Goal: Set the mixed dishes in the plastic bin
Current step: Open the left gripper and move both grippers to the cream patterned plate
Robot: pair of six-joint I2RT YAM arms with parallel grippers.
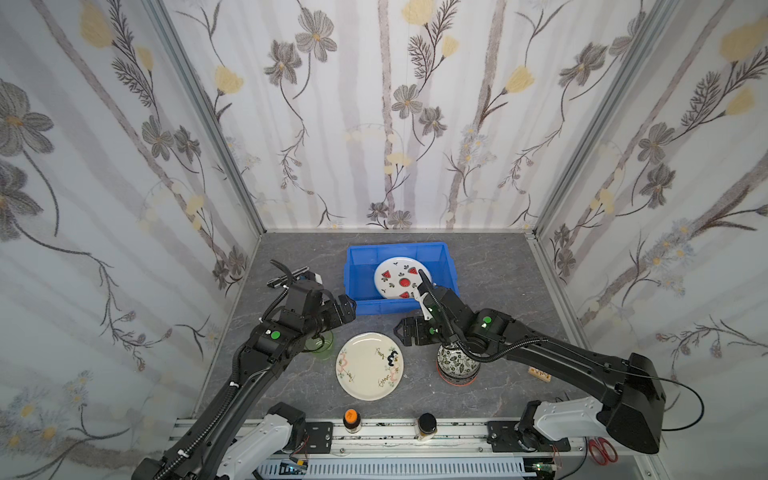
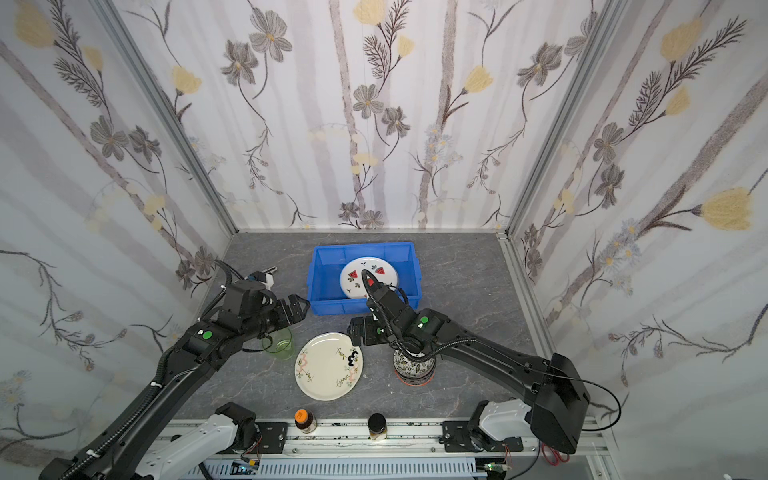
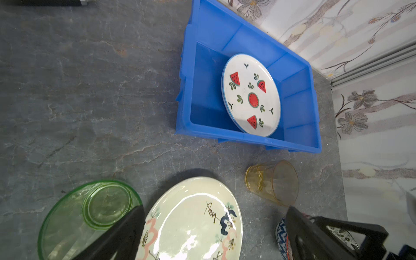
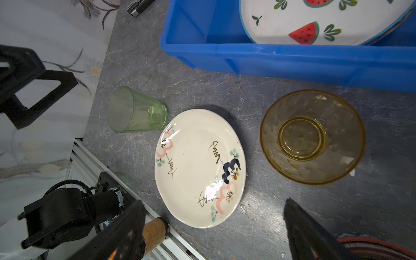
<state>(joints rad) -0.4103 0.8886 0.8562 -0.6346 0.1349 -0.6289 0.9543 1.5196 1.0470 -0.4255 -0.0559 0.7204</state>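
Jaws of the left gripper stand wide apart and empty, pointing right toward the rectangular bright blue plastic bin; the right gripper gapes empty, pointing left near the round cream painted plate. Both forearms reach forward, wrists turned inward. The bin's long axis runs side to side; a white watermelon plate lies tilted inside. An upright amber glass tumbler appears only in wrist views.

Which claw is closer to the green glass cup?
Left. The left claw hangs almost right over the green glass cup. The right claw is on the far side of the cream plate from it.
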